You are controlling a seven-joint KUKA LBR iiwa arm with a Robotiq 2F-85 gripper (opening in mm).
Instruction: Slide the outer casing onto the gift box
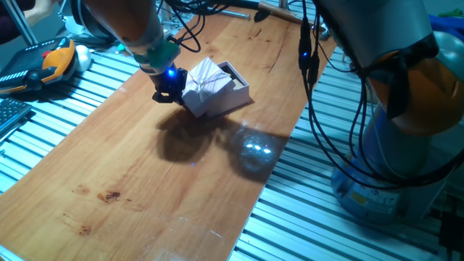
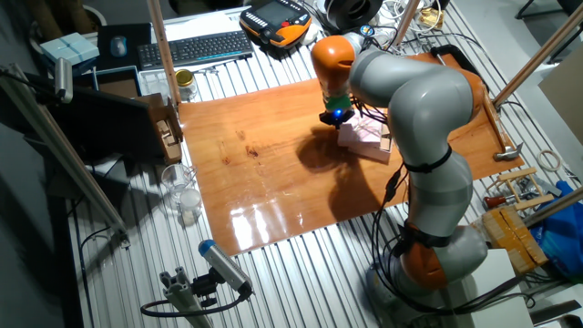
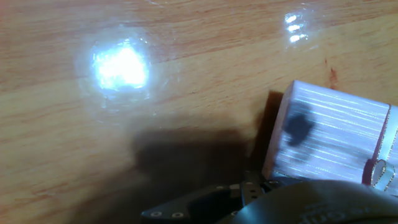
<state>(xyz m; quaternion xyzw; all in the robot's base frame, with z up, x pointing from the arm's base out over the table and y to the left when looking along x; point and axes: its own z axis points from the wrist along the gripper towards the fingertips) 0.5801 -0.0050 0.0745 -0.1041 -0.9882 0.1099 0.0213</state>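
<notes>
Hand view, nearest the lens: dark parts of the gripper (image 3: pixel 249 193) fill the lower edge, and the jaws themselves are not resolved, so whether they are apart, together or clamped cannot be told. Just beyond, the outer casing (image 3: pixel 329 140), a pale pink cardboard cover, shows its striped top face and a ribbon strip at the right margin. One fixed view: the gripper (image 1: pixel 168 90), lit by a blue lamp, touches or stands just beside the casing's (image 1: pixel 206 83) left edge; the casing sits tilted, its ribbon cross uppermost, over the gift box (image 1: pixel 235 85), whose pink rim shows behind and right. Both rest on the wooden tabletop (image 1: pixel 145 181). Farther off, a handheld pendant (image 1: pixel 54 61) lies on the slatted bench. Handling, as judged: thin cardboard, light, easily dented, smooth enough to slip; hold is best on opposite side walls, clear of the bow.
</notes>
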